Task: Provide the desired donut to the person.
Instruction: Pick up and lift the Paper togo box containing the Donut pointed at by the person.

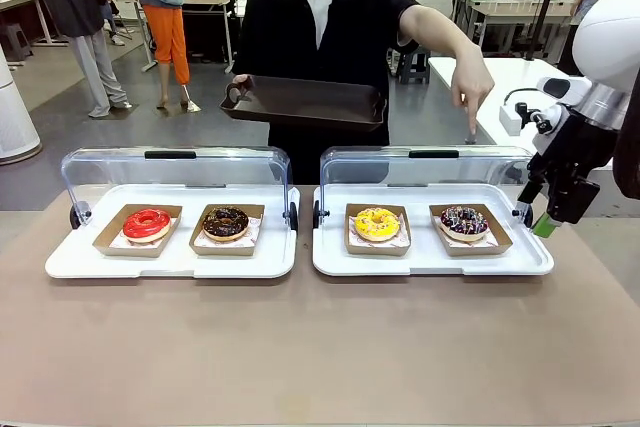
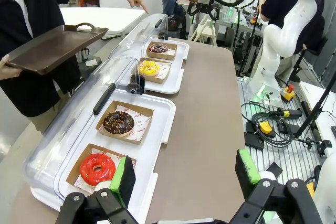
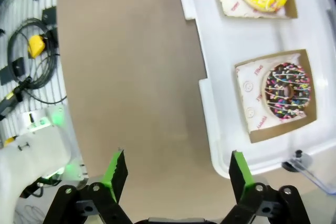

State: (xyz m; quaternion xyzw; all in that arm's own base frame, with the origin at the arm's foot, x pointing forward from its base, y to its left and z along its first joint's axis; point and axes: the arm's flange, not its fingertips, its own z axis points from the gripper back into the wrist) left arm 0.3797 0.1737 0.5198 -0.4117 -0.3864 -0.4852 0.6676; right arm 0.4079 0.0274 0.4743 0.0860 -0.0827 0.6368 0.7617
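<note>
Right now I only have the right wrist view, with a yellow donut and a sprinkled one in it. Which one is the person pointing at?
Observer: The person's hand points down toward the sprinkled donut.
Operator: Where would it go?
Observer: Their other hand holds a dark tray at the far side of the table.
Operator: And the left gripper?
Observer: The left gripper is open, near the red donut.

We see faint red print on the paper liner (image 3: 251,109) under the sprinkled donut (image 3: 287,90); it is too small to read.
</note>
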